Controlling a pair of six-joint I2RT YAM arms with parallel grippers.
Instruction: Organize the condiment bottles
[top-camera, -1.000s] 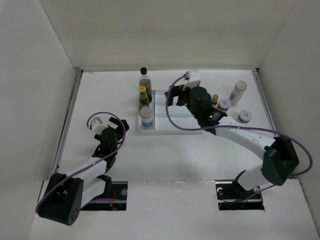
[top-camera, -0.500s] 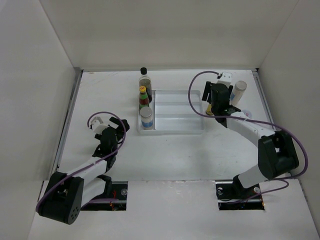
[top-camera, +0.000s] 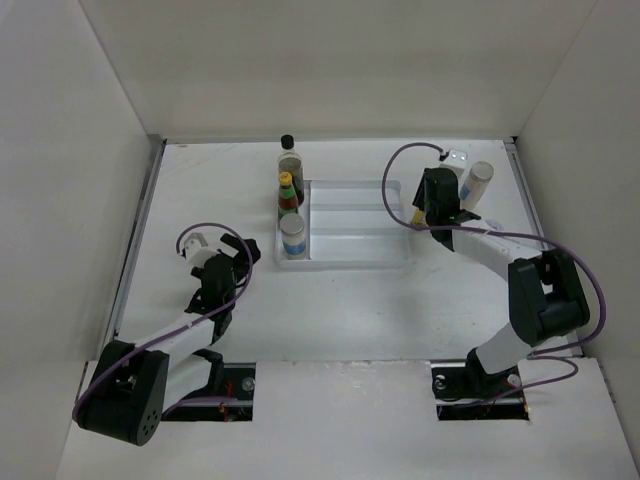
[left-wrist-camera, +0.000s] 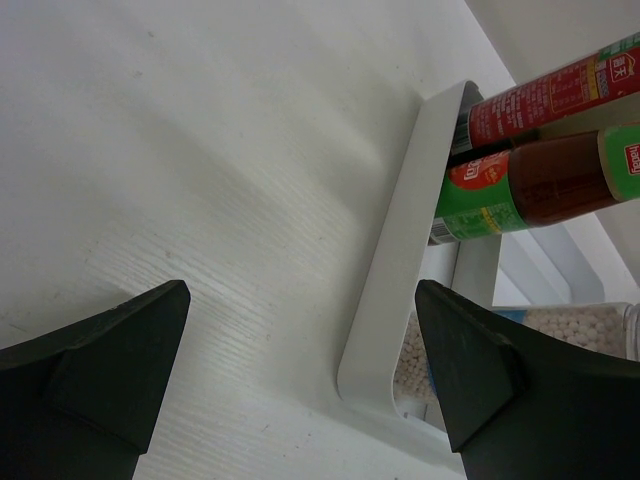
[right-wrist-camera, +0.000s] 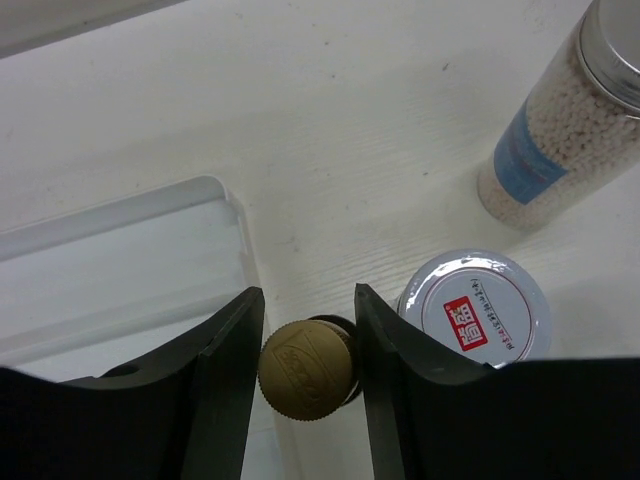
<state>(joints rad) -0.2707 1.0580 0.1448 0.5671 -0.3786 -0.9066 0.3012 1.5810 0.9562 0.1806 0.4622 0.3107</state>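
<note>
The step in hand looks like picking up the small amber bottle (right-wrist-camera: 305, 372), which stands on the bench (top-camera: 350, 290) just off the tray's (right-wrist-camera: 130, 260) right end. The right hand (right-wrist-camera: 308, 335) straddles its ribbed gold cap, fingers hard beside it; whether they already grip cannot be told. Next it likely needs a firm squeeze and a straight lift, minding the white-lidded jar (right-wrist-camera: 475, 305) just beside and the clear pellet-filled shaker (right-wrist-camera: 560, 120) beyond. The tray is smooth white plastic with stepped ridges. The left hand (left-wrist-camera: 300, 330) rests open and empty near the tray's left rim.
</note>
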